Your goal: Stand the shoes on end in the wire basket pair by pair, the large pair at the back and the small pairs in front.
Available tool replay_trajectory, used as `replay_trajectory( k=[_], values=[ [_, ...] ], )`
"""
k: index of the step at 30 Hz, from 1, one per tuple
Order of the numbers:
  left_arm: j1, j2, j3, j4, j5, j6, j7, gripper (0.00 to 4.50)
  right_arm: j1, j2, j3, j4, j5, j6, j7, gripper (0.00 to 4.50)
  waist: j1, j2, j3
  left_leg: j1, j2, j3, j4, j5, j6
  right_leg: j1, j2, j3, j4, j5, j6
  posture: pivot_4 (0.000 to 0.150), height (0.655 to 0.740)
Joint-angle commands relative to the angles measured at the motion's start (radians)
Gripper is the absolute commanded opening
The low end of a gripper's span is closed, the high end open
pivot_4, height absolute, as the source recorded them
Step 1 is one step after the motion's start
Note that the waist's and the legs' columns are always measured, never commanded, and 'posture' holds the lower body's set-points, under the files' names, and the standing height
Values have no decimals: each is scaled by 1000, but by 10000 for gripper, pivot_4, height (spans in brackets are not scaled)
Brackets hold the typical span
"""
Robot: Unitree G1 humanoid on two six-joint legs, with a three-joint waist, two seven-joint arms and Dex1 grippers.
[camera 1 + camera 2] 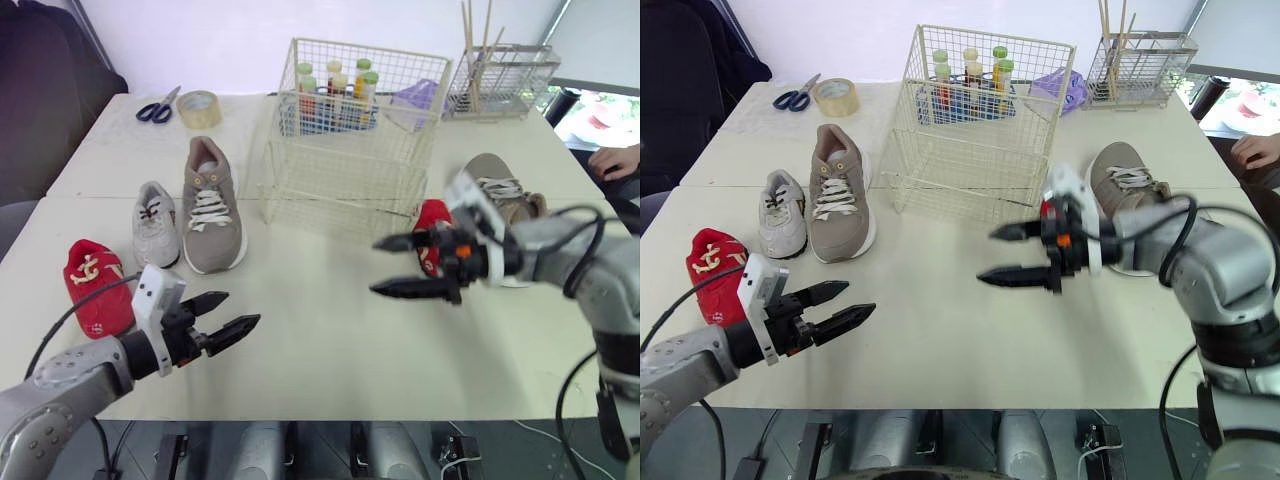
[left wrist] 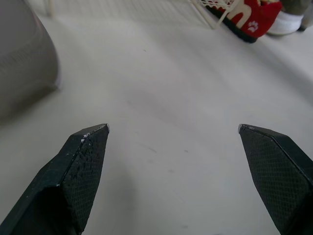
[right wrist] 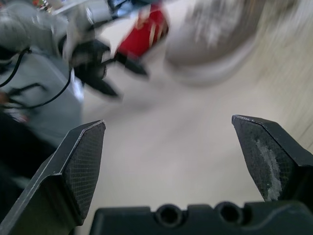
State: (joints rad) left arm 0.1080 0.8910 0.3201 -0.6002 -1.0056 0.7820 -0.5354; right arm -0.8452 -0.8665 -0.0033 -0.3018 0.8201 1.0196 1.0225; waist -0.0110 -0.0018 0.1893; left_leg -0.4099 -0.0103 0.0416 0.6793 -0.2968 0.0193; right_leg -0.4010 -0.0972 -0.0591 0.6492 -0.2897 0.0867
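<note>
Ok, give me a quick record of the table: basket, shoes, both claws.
basket: wire basket, mid-table, no shoes in it
left of basket: left tan shoe, grey shoe, left red shoe, all on their soles
right of basket: right tan shoe, right red shoe
left claw: open, empty, over bare table
right claw: open, empty, in front of the right red shoe

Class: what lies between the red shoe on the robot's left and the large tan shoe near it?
A small grey sneaker lies between the red shoe and the large tan shoe; the left eye view shows it.
</note>
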Motion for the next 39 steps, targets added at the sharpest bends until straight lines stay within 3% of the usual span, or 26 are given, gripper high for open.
replay_trajectory(
  k=[1,7,14,23,26,32,33,39],
  values=[
    [-146,135,79,10,-78,51,-104,43840,-134,-23,135,74,-180,-103,32,45000,2,-3,-2,0,0,-1,0,0,0,-2,0,-1,0,-1,-1,1500,7400],
    [-248,281,187,-15,-271,176,-166,43840,-297,18,386,307,-430,-296,220,45000,-16,-3,-1,-1,-2,6,0,0,1,-1,-2,2,-4,1,2,1500,7400],
    [-205,275,266,-112,-423,210,-54,43840,-370,90,500,579,-636,-455,322,45000,-6,-3,-1,-2,-1,7,0,0,0,-3,-1,2,-2,1,2,1500,7400],
    [-32,243,349,-160,-357,199,-49,43840,-368,153,557,793,-834,-627,380,45000,-9,-3,-1,-2,-1,7,2,1,-1,-3,0,2,-1,1,2,1500,7400],
    [4,237,368,-155,-325,195,-83,45000,-374,171,548,837,-873,-681,395,32422,-11,-4,-1,0,-1,7,2,1,-2,-1,0,2,0,1,2,1500,7400],
    [18,223,361,-138,-272,176,-123,45000,-374,202,531,873,-936,-753,396,2969,-12,-4,-1,2,0,7,2,2,-3,1,1,2,1,1,2,1500,7400],
    [18,221,359,-135,-264,174,-130,45000,-377,207,524,880,-944,-766,392,363,-12,-4,-1,2,0,7,2,2,-3,0,1,2,0,1,2,1500,7400],
    [65,206,402,-111,-229,179,-194,45000,-337,137,465,767,-906,-906,518,363,-24,-3,-1,1,0,7,1,2,-3,-1,1,2,0,1,2,1500,7400]
  ],
)
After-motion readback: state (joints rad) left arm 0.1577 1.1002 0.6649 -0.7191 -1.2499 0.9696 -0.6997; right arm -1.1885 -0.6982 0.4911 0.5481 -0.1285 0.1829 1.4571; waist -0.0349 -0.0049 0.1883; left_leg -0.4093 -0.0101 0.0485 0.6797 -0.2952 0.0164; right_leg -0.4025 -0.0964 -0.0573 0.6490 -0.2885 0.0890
